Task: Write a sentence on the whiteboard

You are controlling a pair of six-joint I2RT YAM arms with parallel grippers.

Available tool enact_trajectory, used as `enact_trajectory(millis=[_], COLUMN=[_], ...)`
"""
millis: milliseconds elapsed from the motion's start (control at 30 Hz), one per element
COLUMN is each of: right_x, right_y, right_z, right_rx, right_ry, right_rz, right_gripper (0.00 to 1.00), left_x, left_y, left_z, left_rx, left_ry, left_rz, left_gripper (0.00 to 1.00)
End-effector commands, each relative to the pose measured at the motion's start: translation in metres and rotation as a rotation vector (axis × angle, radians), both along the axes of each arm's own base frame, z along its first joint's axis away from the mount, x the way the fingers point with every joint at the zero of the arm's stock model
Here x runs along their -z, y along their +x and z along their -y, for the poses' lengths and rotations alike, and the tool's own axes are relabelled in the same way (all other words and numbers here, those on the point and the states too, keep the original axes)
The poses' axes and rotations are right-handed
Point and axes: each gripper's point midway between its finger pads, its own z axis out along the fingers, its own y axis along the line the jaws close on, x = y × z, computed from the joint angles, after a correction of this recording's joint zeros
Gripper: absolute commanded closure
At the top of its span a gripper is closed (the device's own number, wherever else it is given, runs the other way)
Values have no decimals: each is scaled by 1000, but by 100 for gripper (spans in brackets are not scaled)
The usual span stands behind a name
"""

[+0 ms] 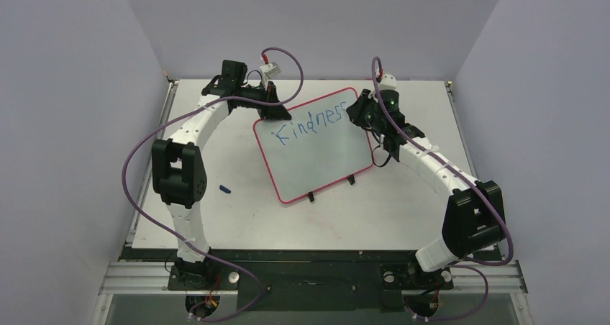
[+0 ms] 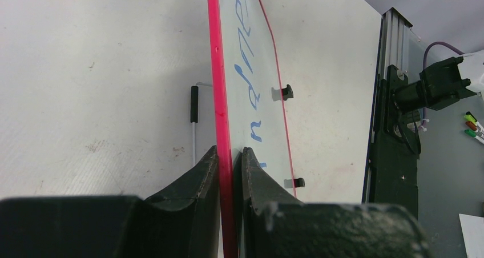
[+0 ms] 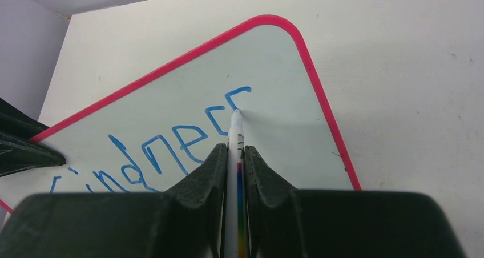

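Top cam overhead; wrist cams close-up, all share whiteboard [image 1: 316,159].

- The whiteboard [image 1: 320,159] is white with rounded corners and a thin red rim. It lies askew near the middle of the table [image 1: 237,217], somewhat toward the far edge.
- Two small black clips [image 1: 311,195] sit on its near edge.
- The sentence [image 1: 309,126] is blue handwriting in one line along the board's far edge. It reads "Kindnes", then a half-formed last letter.

Pale lilac walls [image 1: 309,23] enclose a white table [image 1: 345,224].
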Motion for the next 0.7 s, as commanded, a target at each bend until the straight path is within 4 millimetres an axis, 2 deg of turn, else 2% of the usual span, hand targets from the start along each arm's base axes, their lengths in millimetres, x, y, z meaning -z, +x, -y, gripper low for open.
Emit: enact_trajectory(millis=[0, 267, 667], right_x=[3, 1, 13], right_y=[-8, -8, -20], right_z=[13, 25, 28], right_rx=[27, 58, 49], right_ry=[-35, -51, -70], right_rz=[-4, 0, -31], right_gripper=[100, 100, 100], left_x=[-17, -17, -18], left_y=[-11, -11, -11], left_z=[14, 14, 14], left_rx=[91, 91, 91], left_ry=[-21, -20, -21], left_rz=[107, 107, 109], left_gripper=[100, 100, 100])
